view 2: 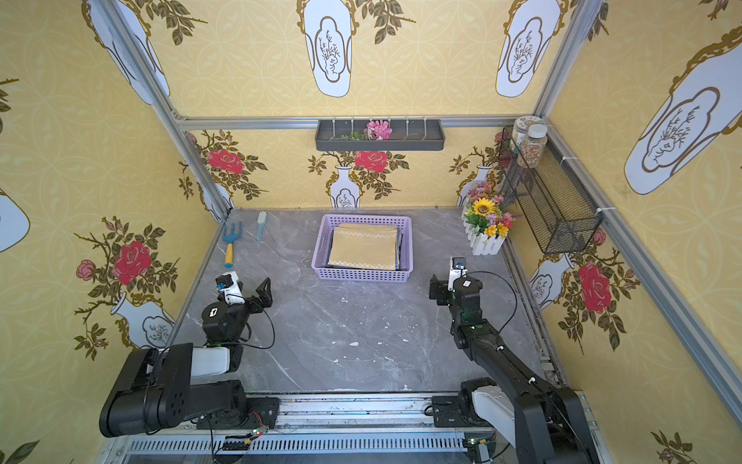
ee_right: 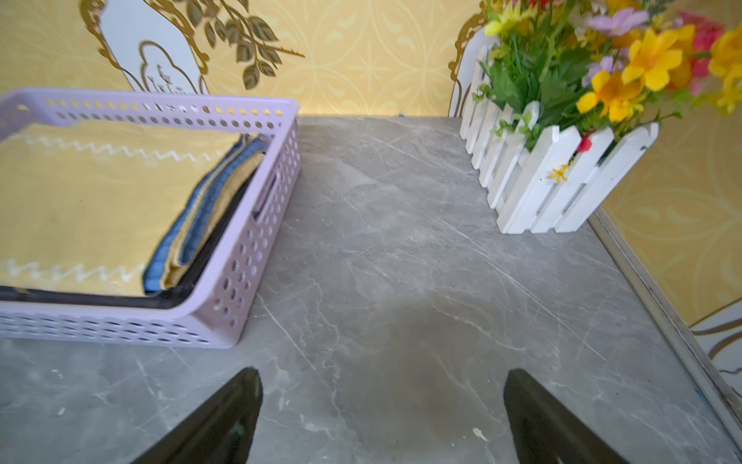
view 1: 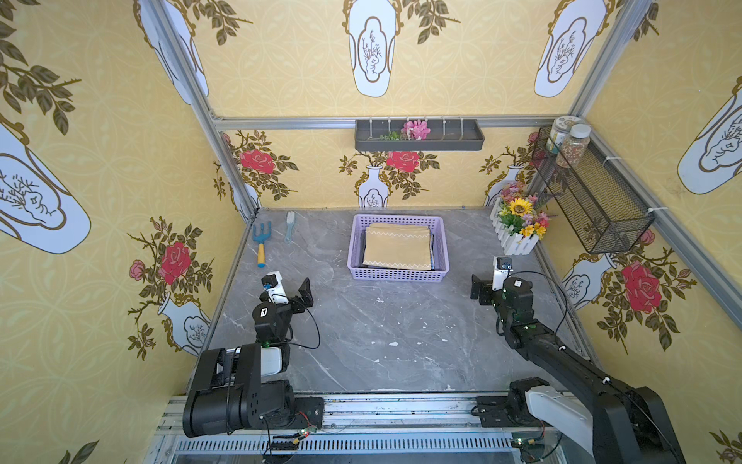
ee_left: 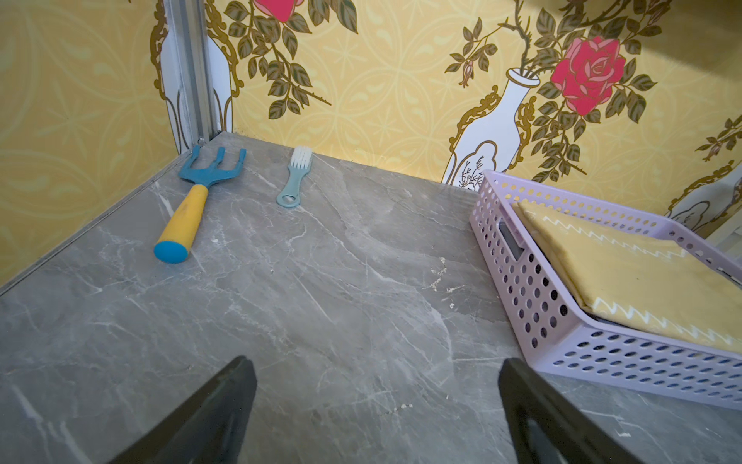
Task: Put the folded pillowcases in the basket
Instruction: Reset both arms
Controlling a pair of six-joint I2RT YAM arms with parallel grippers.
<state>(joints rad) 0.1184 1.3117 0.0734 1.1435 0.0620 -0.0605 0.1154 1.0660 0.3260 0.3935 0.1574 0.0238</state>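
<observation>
The lilac basket [view 1: 397, 275] [view 2: 361, 274] stands at the back middle of the grey marble table. A folded yellow pillowcase [view 1: 397, 247] [view 2: 363, 247] with white zigzag trim lies flat inside it, on top of other folded blue and dark cloths. My left gripper [view 1: 302, 298] [ee_left: 377, 369] hovers open over bare table to the near left of the basket [ee_left: 534, 297], with nothing between its fingers. To the basket's near right [ee_right: 257, 249], my right gripper [view 1: 482, 291] [ee_right: 381, 377] is open and empty as well. Both wrist views show the pillowcase [ee_left: 626, 277] [ee_right: 92, 201] resting in the basket.
A blue and yellow hand rake [view 1: 261, 243] and a small brush [view 1: 290, 227] lie at the back left. A white fence planter of flowers [view 1: 520, 225] stands at the back right. A black wire mesh basket [view 1: 590, 197] with jars [view 1: 572, 144] hangs on the right wall, and a dark tray [view 1: 419, 138] on the back wall.
</observation>
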